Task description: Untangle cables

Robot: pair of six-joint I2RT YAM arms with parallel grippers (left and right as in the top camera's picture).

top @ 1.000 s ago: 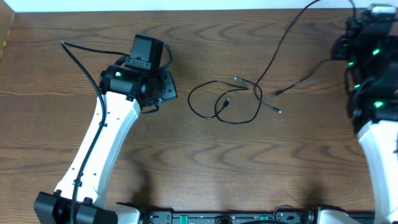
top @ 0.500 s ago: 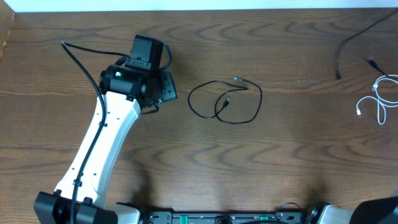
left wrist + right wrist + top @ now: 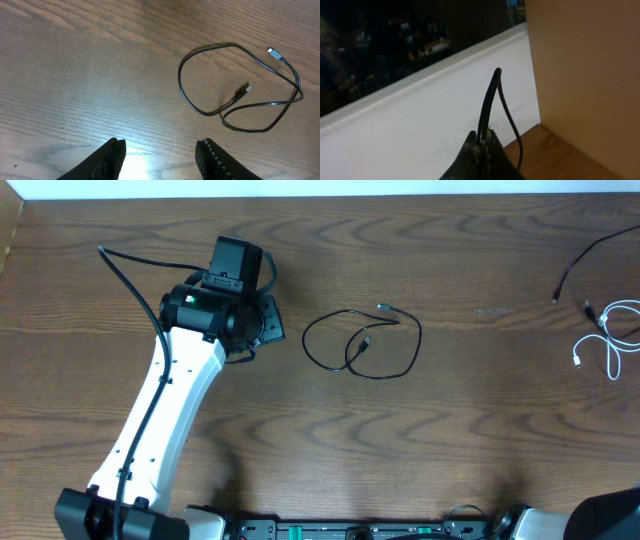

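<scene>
Cable feel: looped black cable [image 3: 362,346], mid-frame, looks light, limp; I'd pinch near a plug.
Left gripper [image 3: 160,145]: half-spread, empty.
Right gripper [image 3: 482,136]: pinching black cord [image 3: 487,100].

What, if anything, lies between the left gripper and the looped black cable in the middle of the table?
Nothing visible does. Only wooden table separates the open left gripper from the looped black cable, which lies flat ahead of it.

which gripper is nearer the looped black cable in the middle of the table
Left. The left gripper sits open just beside the looped black cable; the right gripper is outside the overhead view, pointing at the wall, shut on a second cable.
</scene>
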